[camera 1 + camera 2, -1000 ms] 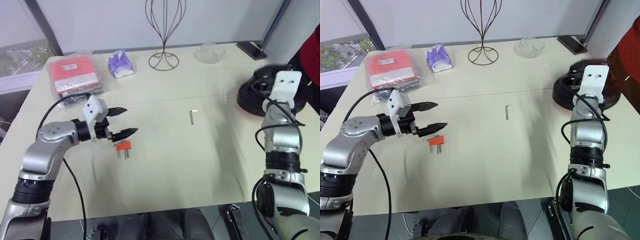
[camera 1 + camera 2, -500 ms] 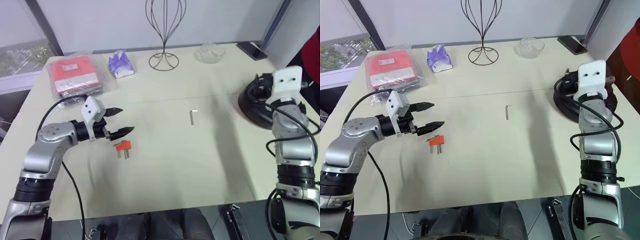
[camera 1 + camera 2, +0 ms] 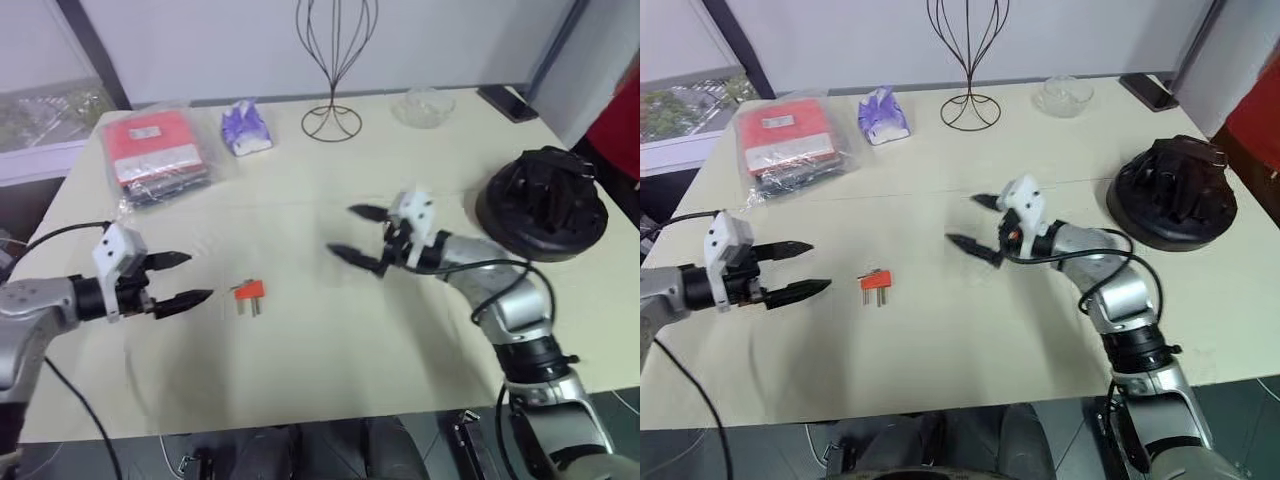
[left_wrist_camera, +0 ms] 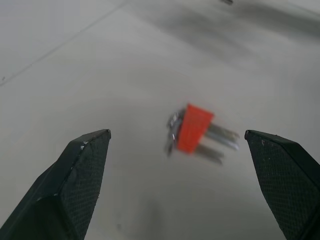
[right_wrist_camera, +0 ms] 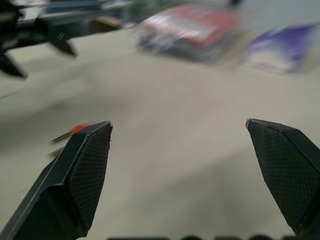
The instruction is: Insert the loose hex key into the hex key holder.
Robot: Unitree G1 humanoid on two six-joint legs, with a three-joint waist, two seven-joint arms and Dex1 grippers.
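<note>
The hex key holder (image 3: 247, 292), a small orange-red block with short grey keys, lies flat on the cream table (image 3: 300, 380). My left gripper (image 3: 192, 277) hovers open a short way to its left, pointing at it. In the left wrist view the holder (image 4: 194, 129) lies between and beyond the two fingers. My right gripper (image 3: 343, 231) is open over the middle of the table, pointing left, with nothing between its fingers. The right wrist view catches the holder (image 5: 75, 129) far off. The loose hex key is hidden behind the right gripper.
At the back left lie a red packet in clear plastic (image 3: 150, 148) and a purple tissue pack (image 3: 245, 128). A wire stand (image 3: 333, 120) and a glass bowl (image 3: 420, 105) stand at the back. A black round object (image 3: 545, 205) sits at the right.
My right arm has swung in from the far right to the table's middle, its gripper now pointing left. My left gripper has drawn back to the left, away from the holder.
</note>
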